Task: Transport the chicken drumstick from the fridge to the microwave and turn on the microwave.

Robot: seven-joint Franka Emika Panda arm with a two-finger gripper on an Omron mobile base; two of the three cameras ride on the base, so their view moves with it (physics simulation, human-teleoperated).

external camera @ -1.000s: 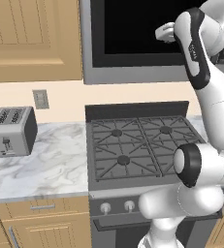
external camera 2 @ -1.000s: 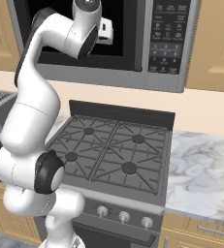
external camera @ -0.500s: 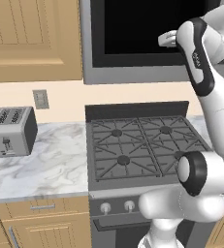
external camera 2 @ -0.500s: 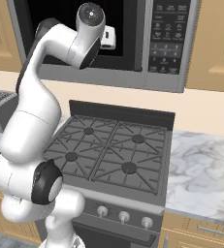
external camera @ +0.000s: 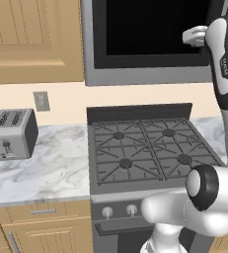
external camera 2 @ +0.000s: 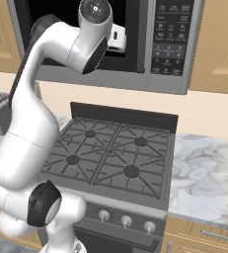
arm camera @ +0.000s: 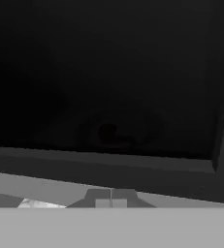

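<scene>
The white arm reaches high, its clenched, empty two-finger gripper [arm camera: 111, 202] levelled at the wide grey microwave's [external camera 2: 135, 81] closed black-windowed door, left of its dark button panel [external camera 2: 171, 37].

a grey frame and a black window are seen on the microwave [external camera: 150, 44], with a dark button panel [external camera 2: 171, 37] marked in pale lettering. the stove [external camera: 150, 150] is dark grey with black grates and silver knobs. the counter [external camera: 41, 165] is patterned in white marble with grey veins. the toaster [external camera: 9, 134] is silver with black ends. the cabinets [external camera: 34, 39] are coloured light tan wood, the wall cream, the outlet [external camera: 41, 101] grey.
</scene>
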